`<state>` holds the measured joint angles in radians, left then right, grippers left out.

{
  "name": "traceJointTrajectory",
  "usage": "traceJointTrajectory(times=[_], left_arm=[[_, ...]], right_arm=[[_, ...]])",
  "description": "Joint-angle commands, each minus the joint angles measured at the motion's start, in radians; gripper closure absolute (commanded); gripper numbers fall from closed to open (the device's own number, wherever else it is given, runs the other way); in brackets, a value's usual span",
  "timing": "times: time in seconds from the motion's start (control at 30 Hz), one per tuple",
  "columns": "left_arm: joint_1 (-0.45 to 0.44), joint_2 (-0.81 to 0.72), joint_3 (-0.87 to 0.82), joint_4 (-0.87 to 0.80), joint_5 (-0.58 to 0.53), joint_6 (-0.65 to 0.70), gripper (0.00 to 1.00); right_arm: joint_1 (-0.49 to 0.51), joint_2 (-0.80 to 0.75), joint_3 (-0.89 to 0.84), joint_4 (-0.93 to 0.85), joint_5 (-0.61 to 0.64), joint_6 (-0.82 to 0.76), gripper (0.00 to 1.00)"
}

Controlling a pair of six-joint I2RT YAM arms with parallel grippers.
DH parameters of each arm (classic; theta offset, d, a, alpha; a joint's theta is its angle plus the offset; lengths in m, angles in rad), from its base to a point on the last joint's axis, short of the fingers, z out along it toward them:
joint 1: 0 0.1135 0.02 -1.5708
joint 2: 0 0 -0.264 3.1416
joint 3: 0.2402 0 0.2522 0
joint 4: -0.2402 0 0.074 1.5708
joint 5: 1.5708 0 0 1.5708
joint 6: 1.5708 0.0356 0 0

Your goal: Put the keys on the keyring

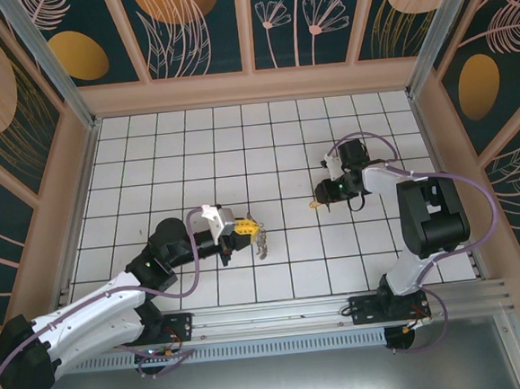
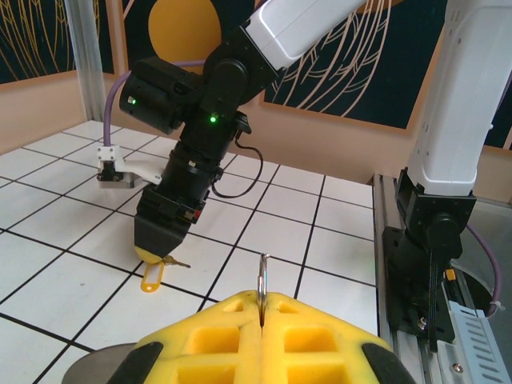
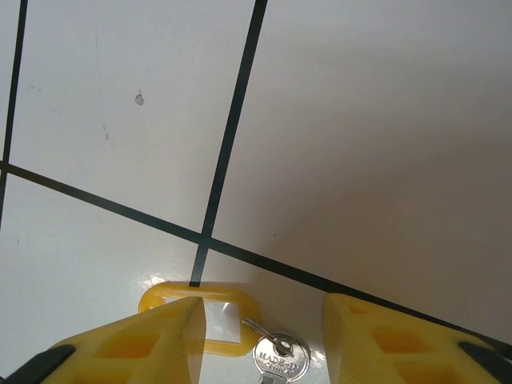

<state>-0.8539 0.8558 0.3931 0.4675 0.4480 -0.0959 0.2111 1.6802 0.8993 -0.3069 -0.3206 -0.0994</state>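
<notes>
Down at the counter, the right hand stands with its yellow fingers apart, straddling the key. The key's small silvery round head lies flat on the white tile between them. A thin link joins it to a yellow tag, one end of which is hidden behind a finger.

The key looks light, stiff and thin. It lies flush on a smooth, glossy surface, so pads closing on it would likely skate it along rather than lift it. The tag is thicker and looks less slick, so it is probably the better place to pinch, across its short sides, with the key's head left free to hang.

Farther out, well apart from the key, the left hand is clamped on the keyring. This is a thin metal loop held edge-on and upright between its pads, above the tiles. From above, small silvery pieces dangle from it. The ring looks rigid but narrow. A firm hold low on the loop seems right, since any twist could let it pivot.
</notes>
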Motion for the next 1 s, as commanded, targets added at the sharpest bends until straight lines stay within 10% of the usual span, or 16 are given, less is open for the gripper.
traceJointTrajectory(times=[0.0, 0.97], left_arm=[[-0.003, 0.000, 0.012, 0.035, -0.002, -0.001, 1.00], [-0.003, -0.024, 0.019, 0.011, -0.029, 0.007, 1.00]], right_arm=[[0.004, 0.008, 0.008, -0.031, -0.025, -0.017, 0.60], [0.031, -0.024, -0.016, -0.059, 0.036, -0.008, 0.67]])
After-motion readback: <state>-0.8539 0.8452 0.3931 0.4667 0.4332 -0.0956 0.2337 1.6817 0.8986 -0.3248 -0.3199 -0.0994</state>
